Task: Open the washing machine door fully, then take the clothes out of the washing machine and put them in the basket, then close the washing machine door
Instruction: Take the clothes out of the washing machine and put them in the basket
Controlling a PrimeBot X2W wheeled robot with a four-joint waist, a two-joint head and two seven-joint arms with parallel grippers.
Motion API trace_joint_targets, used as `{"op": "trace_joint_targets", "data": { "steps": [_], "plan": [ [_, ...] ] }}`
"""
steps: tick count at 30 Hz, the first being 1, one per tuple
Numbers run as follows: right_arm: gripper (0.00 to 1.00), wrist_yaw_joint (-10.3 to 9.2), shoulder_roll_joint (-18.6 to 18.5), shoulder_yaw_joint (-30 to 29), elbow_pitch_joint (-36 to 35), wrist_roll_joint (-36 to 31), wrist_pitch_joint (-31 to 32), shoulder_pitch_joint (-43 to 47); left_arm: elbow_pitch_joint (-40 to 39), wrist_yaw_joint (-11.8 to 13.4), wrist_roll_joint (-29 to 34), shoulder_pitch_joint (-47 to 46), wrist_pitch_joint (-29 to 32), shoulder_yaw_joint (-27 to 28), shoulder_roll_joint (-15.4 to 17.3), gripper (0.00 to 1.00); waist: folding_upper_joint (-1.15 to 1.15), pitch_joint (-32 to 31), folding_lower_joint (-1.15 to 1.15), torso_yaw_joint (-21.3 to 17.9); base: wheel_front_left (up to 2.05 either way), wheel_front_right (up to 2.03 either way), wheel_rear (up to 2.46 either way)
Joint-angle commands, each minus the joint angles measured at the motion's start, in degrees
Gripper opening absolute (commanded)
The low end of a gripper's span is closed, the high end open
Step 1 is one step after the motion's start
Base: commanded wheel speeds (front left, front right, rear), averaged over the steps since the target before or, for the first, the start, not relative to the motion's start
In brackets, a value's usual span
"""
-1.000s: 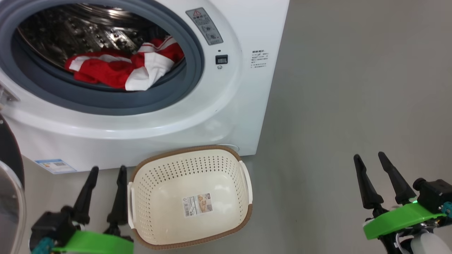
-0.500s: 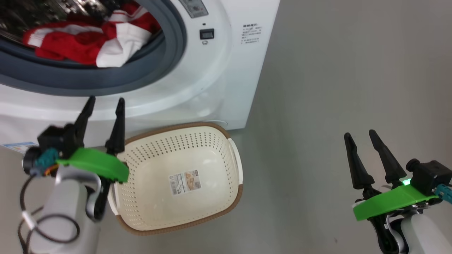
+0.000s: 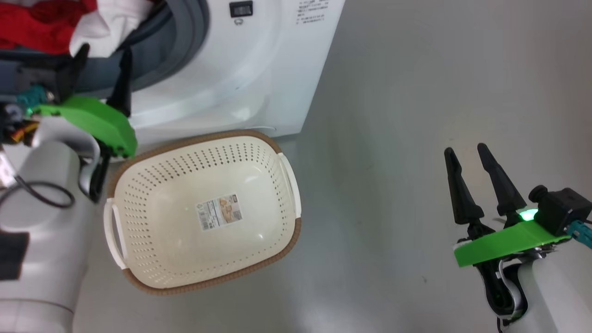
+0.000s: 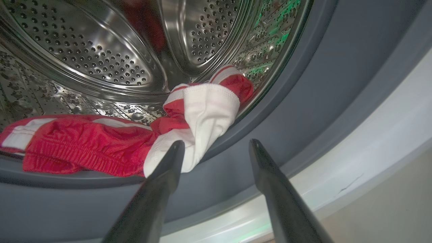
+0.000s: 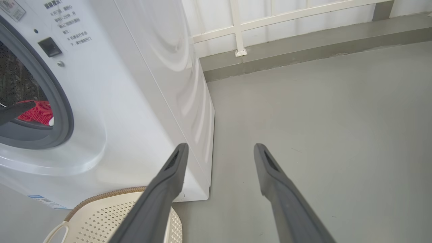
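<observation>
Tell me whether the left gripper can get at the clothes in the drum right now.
Probably yes: the left gripper is open at the mouth of the drum, fingers aimed at the clothes, with nothing between them.

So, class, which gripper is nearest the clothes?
The left gripper: it points straight at the clothes in the drum, while the right gripper hangs over the floor beside the machine.

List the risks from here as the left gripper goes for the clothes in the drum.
1. The open left gripper has one finger over the white fold of the clothes and the other before the grey gasket; closing might pinch rubber or catch only an edge.
2. The clothes lie tangled, so a pull may drag some over the lip and miss the basket.
3. The left forearm hangs by the basket's rim and might nudge it.
</observation>
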Motion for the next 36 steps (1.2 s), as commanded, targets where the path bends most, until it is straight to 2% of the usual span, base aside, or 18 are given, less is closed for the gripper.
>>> {"op": "trace_joint_targets", "data": {
  "steps": [1,13,23,29,30,31,32,33,36],
  "plan": [
    [1.0,0.37,-0.35,1.13,-1.58,0.0,-0.37,-0.86,-0.25,0.04,-0.5,-1.59,-0.01,0.85,3.04,1.0,0.0,1.92,0.0,-1.07,0.0,0.0,0.0],
    [1.0,0.37,0.82,2.05,-2.0,0.22,-0.37,-3.79,11.24,0.04,-2.35,-13.56,1.05,-2.85,5.42,1.0,0.0,7.13,0.0,-3.38,0.0,0.0,0.0],
    [1.0,0.37,1.34,2.52,-2.2,0.3,-0.37,-5.18,14.63,0.05,-2.29,-17.29,0.37,-4.23,6.64,1.0,0.0,9.11,0.0,-4.92,0.0,0.0,0.0],
    [1.0,0.37,1.68,3.04,-2.27,0.36,-0.37,-5.64,15.71,1.0,-2.21,-18.94,-0.26,-4.71,7.41,1.0,0.0,9.91,0.0,-5.96,0.0,0.0,0.0],
    [1.0,0.37,1.72,3.09,-2.25,0.37,-0.37,-5.68,15.81,1.03,-2.27,-19.04,-0.34,-4.74,7.45,0.7,0.0,9.95,0.0,-6.05,0.0,0.0,0.0],
    [1.0,0.37,1.75,3.1,-2.22,0.36,-0.37,-5.7,15.91,1.05,-2.36,-19.1,-0.41,-4.74,7.49,0.32,0.0,9.94,0.0,-6.11,0.0,0.0,0.0],
    [1.0,0.37,1.75,3.1,-2.22,0.36,-0.37,-5.7,15.91,1.05,-2.36,-19.1,-0.41,-4.74,7.49,0.32,0.0,9.94,0.0,-6.11,0.0,0.0,0.0],
    [1.0,0.37,1.78,3.09,-2.2,0.36,-0.37,-5.7,15.99,1.08,-2.46,-19.15,-0.5,-4.73,7.51,0.0,0.0,9.93,0.0,-6.14,0.0,0.0,0.0],
    [1.0,0.37,1.84,2.93,-2.08,0.3,-0.37,-5.67,16.1,1.17,-2.62,-19.21,-0.79,-4.78,7.53,0.0,0.0,9.81,0.0,-6.08,0.0,0.0,0.0]
  ]
}}
